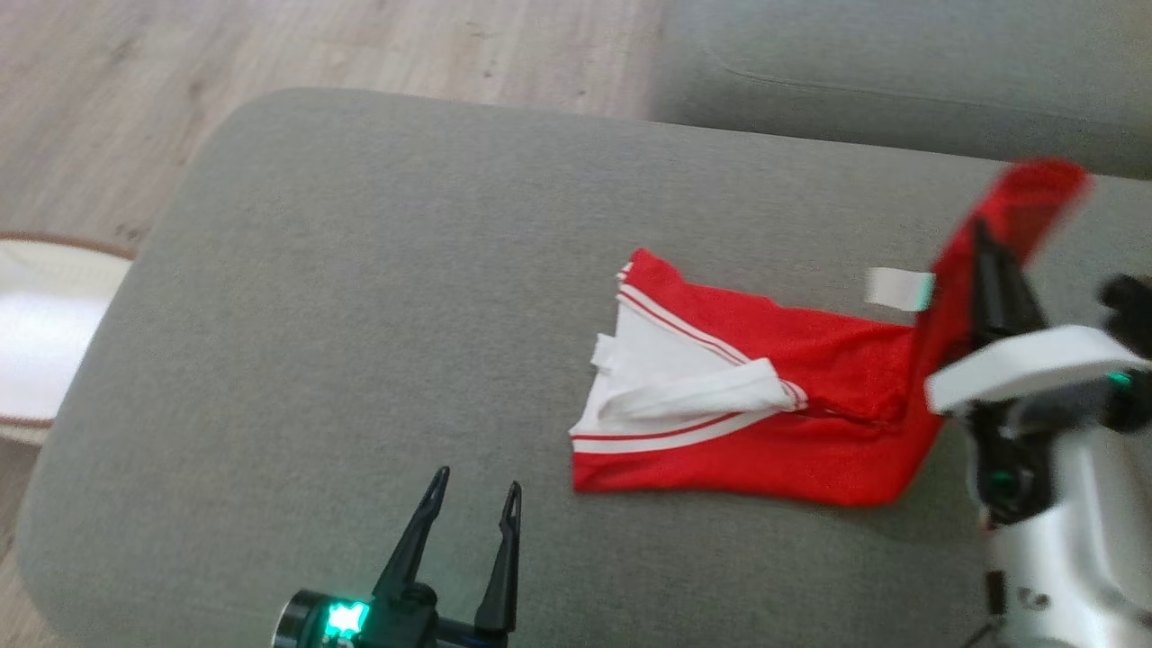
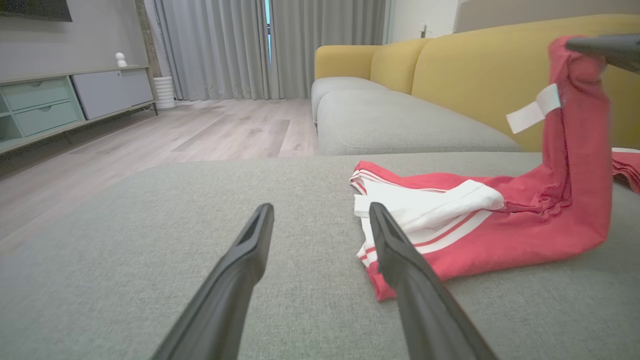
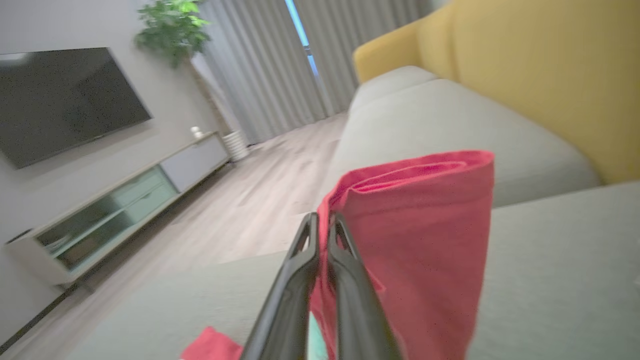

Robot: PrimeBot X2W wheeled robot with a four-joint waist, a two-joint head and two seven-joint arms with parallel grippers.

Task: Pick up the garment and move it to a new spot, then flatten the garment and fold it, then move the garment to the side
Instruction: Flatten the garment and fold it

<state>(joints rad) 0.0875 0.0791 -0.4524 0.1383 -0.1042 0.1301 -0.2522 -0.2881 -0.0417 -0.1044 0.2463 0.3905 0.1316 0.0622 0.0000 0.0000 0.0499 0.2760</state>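
1. Head view: the garment [image 1: 765, 432], red with white striped trim, lies mostly flat on the grey cushion [image 1: 360, 315], ahead of the left gripper [image 1: 477, 486] and to its right. The garment's far end rises off the cushion, up to the right gripper [image 1: 981, 243].
2. In the right wrist view, the right gripper [image 3: 325, 222] has its two fingers pressed together on a folded edge of the red cloth [image 3: 425, 240], which hangs down just to the right of them.
3. A white tag [image 2: 532, 112] sticks out from the raised part, on the side facing the left gripper.
4. The left gripper [image 2: 320, 210] hovers low over the cushion with its fingers spread wide and nothing between them. The garment's white corner lies just beyond its right finger; whether they touch I cannot tell.
5. Beyond both grippers a second grey seat [image 2: 400, 120] runs along a yellow backrest [image 2: 475, 75].
6. Farther off, to the left of the grippers, are a wooden floor [image 2: 200, 135], grey curtains [image 2: 220, 45], a low cabinet [image 2: 50, 105], a wall television [image 3: 60, 100] and a plant [image 3: 172, 25].
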